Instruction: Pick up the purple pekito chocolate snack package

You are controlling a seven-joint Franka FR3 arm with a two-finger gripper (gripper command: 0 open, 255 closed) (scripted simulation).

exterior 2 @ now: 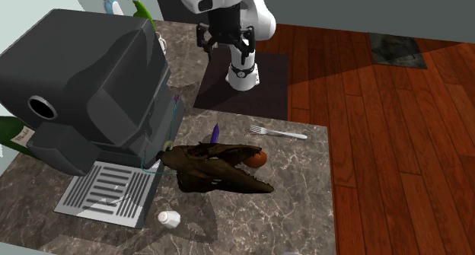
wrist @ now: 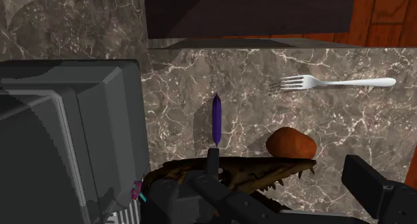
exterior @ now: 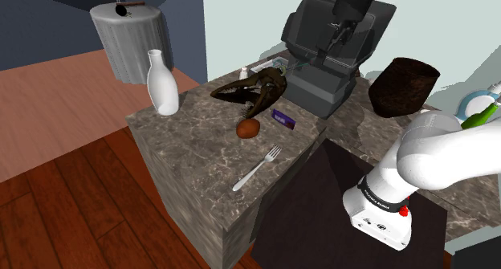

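Shoulder view: the purple package (exterior: 283,119) lies on the marbled counter (exterior: 201,159), just beside the front corner of the big grey machine (exterior: 329,55). It is near a brown rounded lump (exterior: 248,128) and a dark skull-like piece (exterior: 253,89). The fork (exterior: 258,168) sits further out toward the counter edge, and the white vase (exterior: 163,83) is well apart. Second exterior view: my gripper (exterior 2: 226,52) hangs high over the stand's side of the counter, fingers spread wide with nothing between them. The package reads here as a thin purple sliver between machine and fork, one end close to the skull piece. Wrist view: the camera sees the package nearly edge-on. It lies ahead of the fingers, not between them, and they stand far apart. The lump and skull piece are just beside it. Handling guess: light, thin, crinkly wrapper, probably slick film, with contents that could crush. I'd take it across the narrow width at mid-length with a gentle squeeze. I'd come in from the fork side so the fingers miss the machine wall and the skull piece.
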